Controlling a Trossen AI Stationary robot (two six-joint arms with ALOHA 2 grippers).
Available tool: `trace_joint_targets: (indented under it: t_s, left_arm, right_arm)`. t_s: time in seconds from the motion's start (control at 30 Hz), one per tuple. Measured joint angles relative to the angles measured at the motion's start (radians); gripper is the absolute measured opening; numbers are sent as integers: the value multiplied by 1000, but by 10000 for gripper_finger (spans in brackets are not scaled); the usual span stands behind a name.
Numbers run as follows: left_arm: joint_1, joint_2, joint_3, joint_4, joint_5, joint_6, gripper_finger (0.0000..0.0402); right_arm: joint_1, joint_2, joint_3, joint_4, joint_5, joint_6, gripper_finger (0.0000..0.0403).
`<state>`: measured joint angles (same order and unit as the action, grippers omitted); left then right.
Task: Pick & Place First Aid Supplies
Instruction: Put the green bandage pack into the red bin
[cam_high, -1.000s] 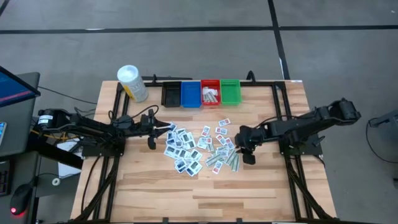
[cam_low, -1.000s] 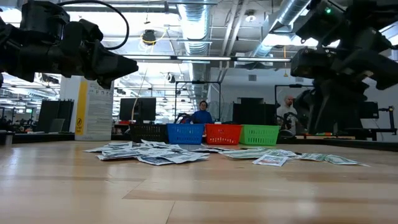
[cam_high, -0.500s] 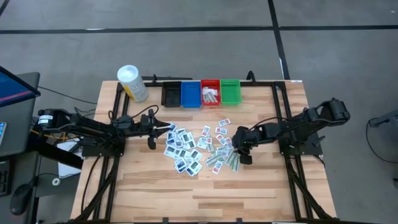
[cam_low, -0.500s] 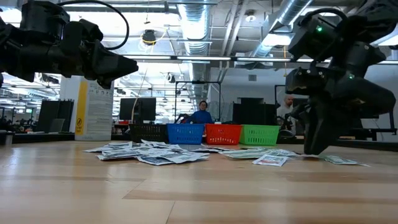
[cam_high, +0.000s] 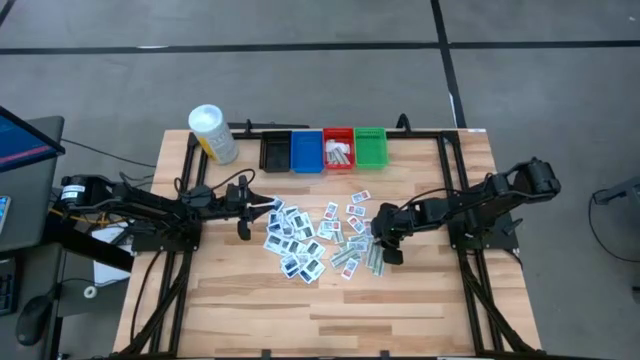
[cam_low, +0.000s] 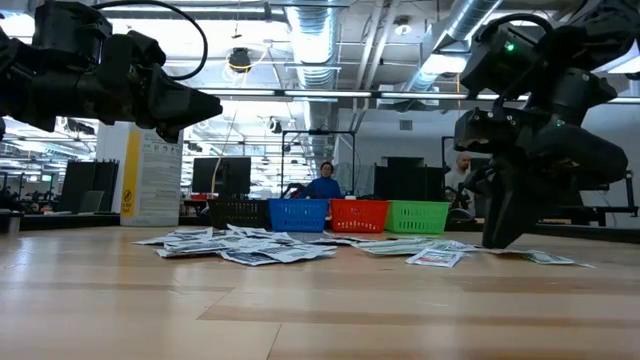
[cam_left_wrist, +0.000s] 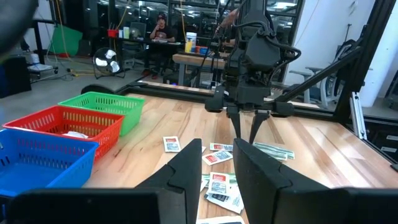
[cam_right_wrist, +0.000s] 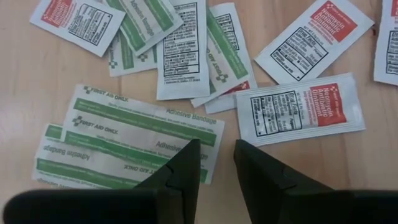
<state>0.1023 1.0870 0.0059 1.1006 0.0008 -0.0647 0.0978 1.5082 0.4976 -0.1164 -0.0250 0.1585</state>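
The first aid supplies (cam_high: 318, 243), many small flat paper packets printed in white, blue, red and green, are spread over the middle of the pale wooden slatted table (cam_high: 240, 310). Behind them a row of four small plastic bins is set at the table's far edge: black (cam_high: 275, 152), blue (cam_high: 306, 152), red (cam_high: 338, 151) and green (cam_high: 370, 148); a few pale packets are seen in the red one. A white-capped, mostly white cylindrical container (cam_high: 212, 133) lies near the far left corner.

The right gripper (cam_high: 383, 247) is lowered over the right edge of the pile, its two dark fingers (cam_right_wrist: 180, 171) pointed down with a narrow gap between them, above the long green-striped adhesive bandage strips (cam_right_wrist: 140, 127). Nothing is seen between the jaws, though whether the tips touch the paper cannot be told. A red-headed white ointment packet (cam_right_wrist: 298, 109) lies just beside the strips.

The left gripper (cam_high: 243, 222) is held at the left edge of the pile, raised off the table, its jaws slightly apart and empty.
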Motion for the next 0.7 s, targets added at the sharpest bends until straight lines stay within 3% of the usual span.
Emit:
trace_joint_targets:
  t_s: [0.53, 0.7]
  left_arm:
    - [0, 0, 0, 0, 0, 0, 93]
    - [0, 0, 0, 0, 0, 0, 93]
  right_arm:
    - [0, -2, 1, -51, 122, -51, 5]
    - [0, -3, 10, -67, 128, -64, 4]
